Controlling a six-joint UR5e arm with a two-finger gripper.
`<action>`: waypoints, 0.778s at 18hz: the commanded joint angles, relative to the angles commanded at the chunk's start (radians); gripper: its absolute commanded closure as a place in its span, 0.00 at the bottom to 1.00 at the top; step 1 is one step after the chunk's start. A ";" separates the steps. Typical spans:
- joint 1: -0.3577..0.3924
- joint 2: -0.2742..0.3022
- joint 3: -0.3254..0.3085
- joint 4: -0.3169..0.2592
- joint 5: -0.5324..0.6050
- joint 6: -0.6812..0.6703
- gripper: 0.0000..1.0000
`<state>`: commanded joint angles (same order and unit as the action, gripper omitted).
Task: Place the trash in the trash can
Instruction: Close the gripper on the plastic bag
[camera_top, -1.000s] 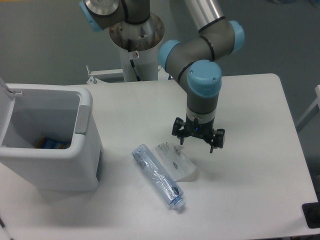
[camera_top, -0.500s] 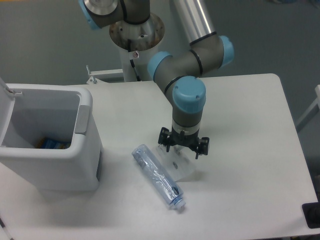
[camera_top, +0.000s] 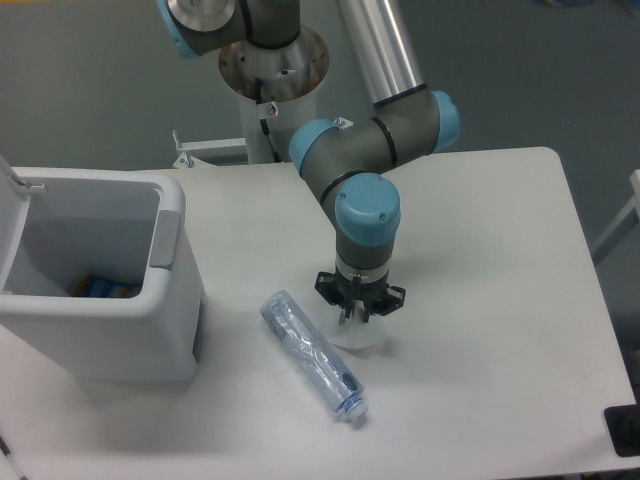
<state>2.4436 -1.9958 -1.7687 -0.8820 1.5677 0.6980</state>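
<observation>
Now, largest first:
Worktop (camera_top: 500, 300): white, carrying the bin at 9 o'clock and the two pieces of trash near the middle.
Trash can (camera_top: 150, 330): light-grey bin, white lid swung open at its far left; something blue and yellow lies inside. It has not moved over the last second.
Arm: over the past second it swung from 3 o'clock towards the centre and dropped, so the wrist now stands upright over the plastic sheet.
Water bottle (camera_top: 314, 356): clear bluish, lying flat on a diagonal, cap end towards 5 o'clock; just beside the sheet, unmoved or nearly so.
Plastic sheet (camera_top: 362, 337): whitish, on the worktop near the middle under the wrist, mostly hidden now.
End effector (camera_top: 358, 310): fingers drawn much closer together than a second ago, tips down at the sheet; whether they actually pinch it I cannot tell.
Meaning: likely the grasp on the sheet is being made; both pieces are not yet in the bin.
</observation>
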 joint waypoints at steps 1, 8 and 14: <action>0.002 0.008 0.002 -0.003 -0.002 0.002 0.94; 0.052 0.046 0.012 -0.029 -0.011 0.012 0.98; 0.097 0.058 0.089 -0.087 -0.187 -0.003 0.97</action>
<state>2.5402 -1.9374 -1.6799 -0.9693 1.3809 0.6949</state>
